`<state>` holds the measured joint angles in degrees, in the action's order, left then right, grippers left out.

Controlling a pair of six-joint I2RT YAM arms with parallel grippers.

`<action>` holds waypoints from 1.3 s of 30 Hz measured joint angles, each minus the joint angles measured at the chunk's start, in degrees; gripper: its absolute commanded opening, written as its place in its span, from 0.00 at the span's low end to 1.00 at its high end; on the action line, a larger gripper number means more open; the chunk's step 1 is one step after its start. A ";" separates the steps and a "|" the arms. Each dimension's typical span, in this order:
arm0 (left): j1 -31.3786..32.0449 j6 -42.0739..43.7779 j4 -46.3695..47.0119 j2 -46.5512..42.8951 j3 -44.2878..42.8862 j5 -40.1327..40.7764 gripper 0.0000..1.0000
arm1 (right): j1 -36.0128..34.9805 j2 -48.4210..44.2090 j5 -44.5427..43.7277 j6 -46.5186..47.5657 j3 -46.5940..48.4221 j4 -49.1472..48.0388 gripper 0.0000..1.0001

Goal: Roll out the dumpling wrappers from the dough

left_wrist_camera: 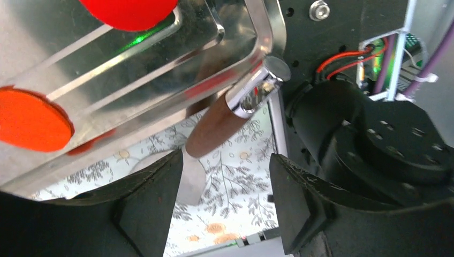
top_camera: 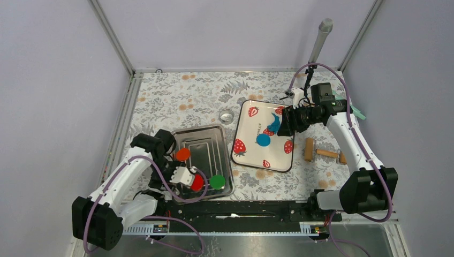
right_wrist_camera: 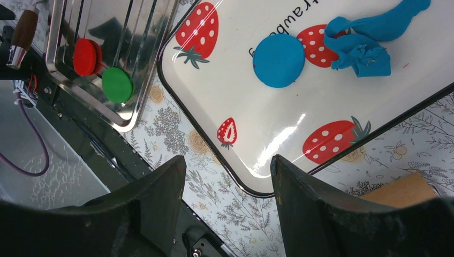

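Right wrist view: my right hand (right_wrist_camera: 227,166) hangs over the strawberry tray (right_wrist_camera: 235,107), jaws well apart and holding nothing. The dough (right_wrist_camera: 278,60) lies on that tray as a flat round disc, with a ragged lump (right_wrist_camera: 364,51) just beside it.

My left hand (left_wrist_camera: 226,158) is likewise open and empty. A brown tool handle (left_wrist_camera: 214,126) lies ahead between its fingers, just beside the steel tray (left_wrist_camera: 160,80).

Risks, in my judgement:
- Nothing steadies the strawberry tray, so a sideways push could slide it.
- The soft lump could stick to a finger and lift away.
- The roller (top_camera: 323,152) lies on the tabletop outside the tray's right rim, so a low reach could clip that rim.
- Closing the left hand on the handle may jog the steel tray and shift the red (right_wrist_camera: 85,56), green (right_wrist_camera: 116,84) and orange (left_wrist_camera: 32,120) discs.
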<state>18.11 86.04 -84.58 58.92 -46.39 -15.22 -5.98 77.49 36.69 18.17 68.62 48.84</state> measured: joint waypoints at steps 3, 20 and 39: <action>0.00 1.66 4.59 0.00 3.91 -0.61 0.66 | 0.00 -0.02 0.11 -0.09 0.11 0.00 0.67; -0.87 5.46 16.94 -2.19 15.04 2.10 0.01 | 0.00 2.54 0.85 -1.03 4.66 0.07 0.66; 0.90 -32.20 32.24 18.21 -23.50 -9.05 0.00 | -2.05 11.85 5.99 -22.99 8.39 -11.61 0.73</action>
<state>19.00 53.84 -52.34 77.12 -69.89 -24.27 -8.03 89.34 42.68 -4.82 77.01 37.23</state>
